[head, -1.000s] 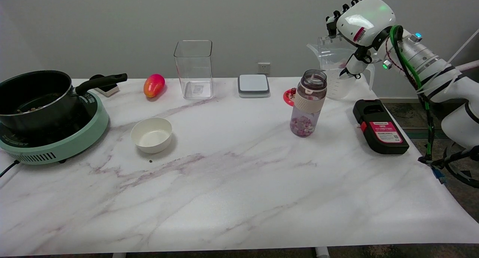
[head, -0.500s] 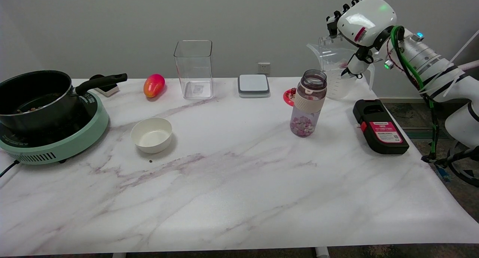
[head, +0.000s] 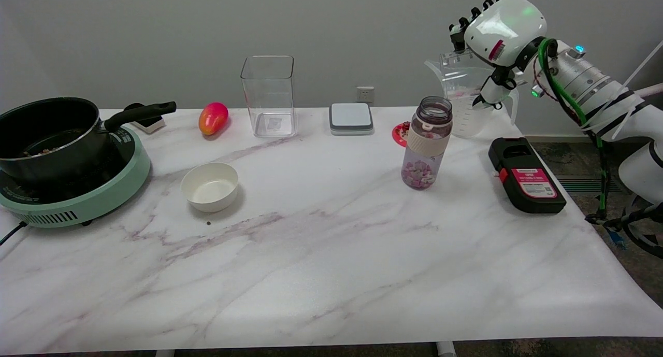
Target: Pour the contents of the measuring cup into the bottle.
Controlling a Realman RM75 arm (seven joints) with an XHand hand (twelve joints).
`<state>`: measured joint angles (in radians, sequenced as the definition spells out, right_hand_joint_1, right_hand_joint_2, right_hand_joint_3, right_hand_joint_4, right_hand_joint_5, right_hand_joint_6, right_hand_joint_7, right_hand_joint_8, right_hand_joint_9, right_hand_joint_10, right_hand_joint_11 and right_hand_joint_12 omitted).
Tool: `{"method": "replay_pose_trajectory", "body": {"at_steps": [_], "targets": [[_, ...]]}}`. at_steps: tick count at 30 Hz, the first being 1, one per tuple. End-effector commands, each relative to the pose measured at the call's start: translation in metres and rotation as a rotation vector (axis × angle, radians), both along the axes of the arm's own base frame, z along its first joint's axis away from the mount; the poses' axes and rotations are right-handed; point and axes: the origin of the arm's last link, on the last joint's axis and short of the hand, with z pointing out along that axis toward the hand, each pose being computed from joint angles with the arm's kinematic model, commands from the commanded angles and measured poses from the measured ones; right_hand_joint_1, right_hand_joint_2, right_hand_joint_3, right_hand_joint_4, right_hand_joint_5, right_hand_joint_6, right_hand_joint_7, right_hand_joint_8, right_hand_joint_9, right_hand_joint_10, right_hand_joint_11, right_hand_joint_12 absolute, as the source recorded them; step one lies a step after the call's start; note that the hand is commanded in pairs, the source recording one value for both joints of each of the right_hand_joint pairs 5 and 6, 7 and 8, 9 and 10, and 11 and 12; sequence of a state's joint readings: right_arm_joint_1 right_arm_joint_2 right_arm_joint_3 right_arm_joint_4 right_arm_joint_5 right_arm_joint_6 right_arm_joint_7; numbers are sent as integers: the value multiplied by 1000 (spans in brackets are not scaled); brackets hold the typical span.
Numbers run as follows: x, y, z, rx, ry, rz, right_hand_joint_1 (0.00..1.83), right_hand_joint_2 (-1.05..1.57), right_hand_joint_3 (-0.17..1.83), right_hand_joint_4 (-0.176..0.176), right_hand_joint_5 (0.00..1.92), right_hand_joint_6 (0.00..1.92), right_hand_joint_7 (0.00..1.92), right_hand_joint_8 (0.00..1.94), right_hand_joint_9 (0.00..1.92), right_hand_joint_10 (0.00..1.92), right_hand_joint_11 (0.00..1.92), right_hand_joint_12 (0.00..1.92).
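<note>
Looking down across a white marble table (head: 321, 263), you see your right arm reaching in from the right side. At the far left sits a green hot plate (head: 77, 194) with a black pot (head: 49, 134) on it. Behind, near the wall, stands a clear square container (head: 268, 95), empty as far as you can tell.

Your right hand (head: 492, 41) wraps the measuring cup (head: 463, 95) at the table's far right edge, fingers curled over the rim and the thumb side down by the handle. The cup is upright, though how its base sits relative to the tabletop is hard to tell. A few pink bits show inside it. The cup is clear, stiff plastic, probably light and a little slick, so judge your hold by the handle and rim rather than the smooth wall.

The bottle (head: 428, 142) stands open, just left of and nearer than the cup, with a small heap of pink and white pieces at its bottom. Its mouth is narrow, so the spout needs careful lining up, and the tall, nearly empty bottle could tip if knocked.

To its right lies a black box with a red label (head: 525, 175). Smaller things: a white bowl (head: 210, 186), a grey-topped scale (head: 351, 117), a red-and-yellow mango (head: 213, 117).
</note>
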<state>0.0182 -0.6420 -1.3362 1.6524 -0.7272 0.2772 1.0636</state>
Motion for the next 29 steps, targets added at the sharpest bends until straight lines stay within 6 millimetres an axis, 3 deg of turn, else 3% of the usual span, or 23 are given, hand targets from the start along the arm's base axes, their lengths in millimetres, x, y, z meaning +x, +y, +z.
{"method": "replay_pose_trajectory", "body": {"at_steps": [1, 18, 23, 26, 29], "targets": [[-1, 1, -4, 16, 36, -3, 1485, 566, 1033, 0, 1501, 1501, 1533, 1533, 1435, 1435, 1232, 1232], [-4, 1, -1, 9, 40, -13, 1483, 570, 1041, 0, 1506, 1506, 1533, 1533, 1436, 1436, 1233, 1233], [-1, 4, 10, -36, -83, -8, 1483, 571, 1044, 0, 1513, 1513, 1535, 1535, 1438, 1438, 1234, 1234], [1, 15, 20, -91, -206, 17, 1482, 583, 1032, 0, 1527, 1527, 1542, 1542, 1445, 1445, 1237, 1237], [-3, 40, 30, -149, -315, 48, 1458, 716, 919, 0, 1578, 1578, 1579, 1579, 1474, 1474, 1253, 1253]]}}
